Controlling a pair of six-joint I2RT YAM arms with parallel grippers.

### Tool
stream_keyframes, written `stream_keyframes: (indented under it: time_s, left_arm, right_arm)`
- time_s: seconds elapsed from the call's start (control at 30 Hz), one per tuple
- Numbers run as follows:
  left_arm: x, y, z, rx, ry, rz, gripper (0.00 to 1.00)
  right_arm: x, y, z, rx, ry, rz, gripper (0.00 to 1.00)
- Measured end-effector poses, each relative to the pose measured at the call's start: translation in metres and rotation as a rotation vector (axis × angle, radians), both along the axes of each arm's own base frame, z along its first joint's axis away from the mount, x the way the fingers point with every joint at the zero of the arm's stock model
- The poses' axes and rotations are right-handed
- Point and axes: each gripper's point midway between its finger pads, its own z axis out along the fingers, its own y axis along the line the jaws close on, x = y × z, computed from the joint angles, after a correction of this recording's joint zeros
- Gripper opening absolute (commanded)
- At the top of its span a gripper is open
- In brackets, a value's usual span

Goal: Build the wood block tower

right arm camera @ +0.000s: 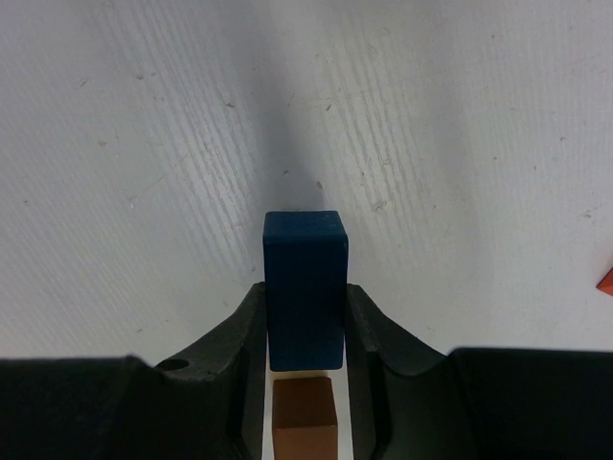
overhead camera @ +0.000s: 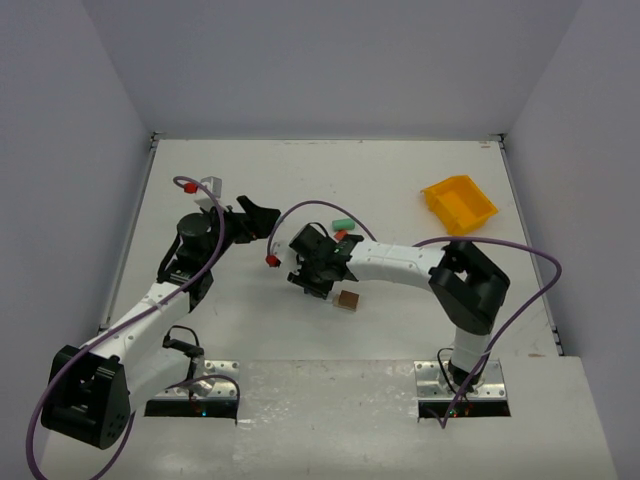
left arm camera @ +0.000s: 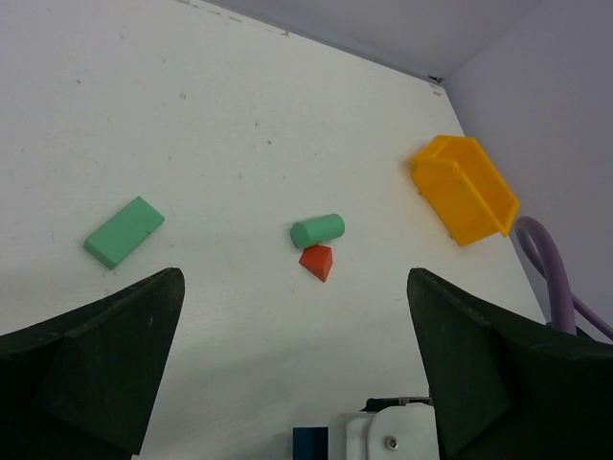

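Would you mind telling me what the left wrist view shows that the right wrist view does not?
Only the left wrist view: the open left gripper, a flat mint green block, a mint green cylinder, the yellow bin. Only the right wrist view: the right gripper shut on the blue block, a brown block nearer the camera. Both: the white table, seemingly a blue block corner, perhaps the red wedge.

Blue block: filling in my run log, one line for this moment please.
right end effector: shut on blue block | left end effector: open, empty | brown block: not gripped, close by
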Motion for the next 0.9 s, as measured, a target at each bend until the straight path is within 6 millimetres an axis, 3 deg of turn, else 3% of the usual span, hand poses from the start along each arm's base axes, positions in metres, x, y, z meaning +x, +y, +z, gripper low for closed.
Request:
stream_keyframes:
  time_s: [0.9]
  left_arm:
    - [-0.001,-0.002,0.0,-0.003,0.0,-0.012,1.0]
  right_arm:
    - [-0.005,-0.018,0.0,-0.034,-0.004,-0.045,0.19]
